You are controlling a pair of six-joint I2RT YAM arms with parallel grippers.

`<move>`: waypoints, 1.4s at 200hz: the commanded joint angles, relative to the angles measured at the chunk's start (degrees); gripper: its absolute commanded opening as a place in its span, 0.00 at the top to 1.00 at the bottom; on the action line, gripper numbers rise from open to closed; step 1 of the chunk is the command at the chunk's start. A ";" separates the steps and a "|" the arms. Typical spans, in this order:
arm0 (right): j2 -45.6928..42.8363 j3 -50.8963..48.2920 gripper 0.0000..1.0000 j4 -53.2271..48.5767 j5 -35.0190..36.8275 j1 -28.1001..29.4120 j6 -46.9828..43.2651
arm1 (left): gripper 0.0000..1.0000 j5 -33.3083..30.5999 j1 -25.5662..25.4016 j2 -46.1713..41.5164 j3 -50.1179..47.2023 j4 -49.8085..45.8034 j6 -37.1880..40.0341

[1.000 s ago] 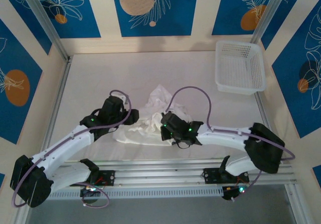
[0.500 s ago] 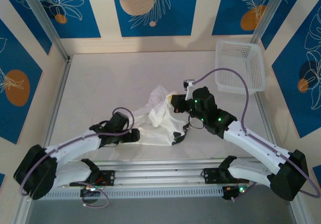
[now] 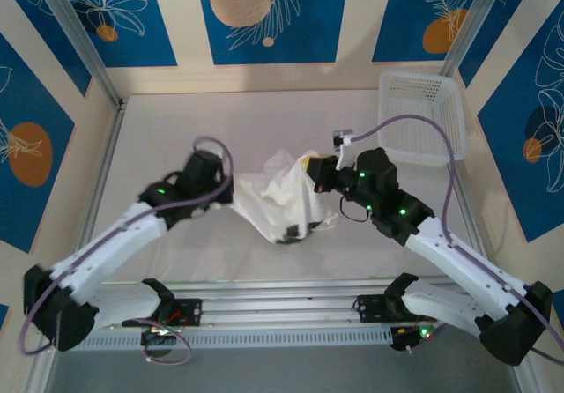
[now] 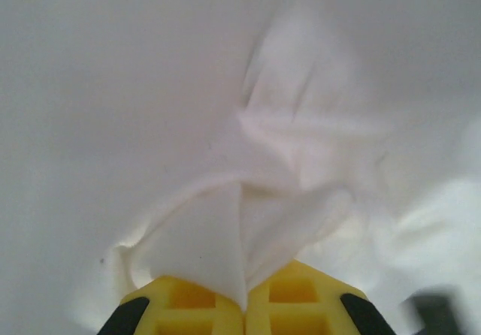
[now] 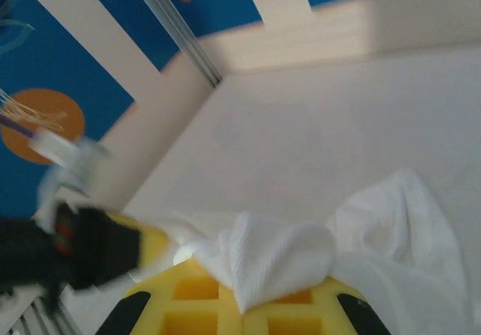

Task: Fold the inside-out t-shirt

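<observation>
In the middle of the table [image 3: 167, 129], the t-shirt [image 3: 280, 201] is a crumpled white bundle stretched between the two arms. It is held up at both sides and sags in the centre, where a small dark mark [image 3: 291, 232] shows near its lower edge.

The left arm runs from its base at the near left corner diagonally forward and inward, with the wrist turned toward the cloth. The left gripper [image 3: 231, 196] is closed on the left edge of the t-shirt. In the left wrist view a pleat of fabric comes out from between its yellow fingers [image 4: 188, 305], which are pressed together.

The right arm rises from the near right corner and bends inward at the elbow. The right gripper [image 3: 310, 168] is closed on the upper right part of the t-shirt; its wrist view shows a bunch of cloth pinched between the fingers.

The white lattice basket [image 3: 421, 115] stands in the far right corner, well apart from the cloth.
</observation>
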 commanded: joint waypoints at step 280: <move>4.52 2.98 1.00 -17.90 -10.59 -23.26 12.27 | 0.54 7.47 4.45 -1.00 -18.33 -5.96 -24.09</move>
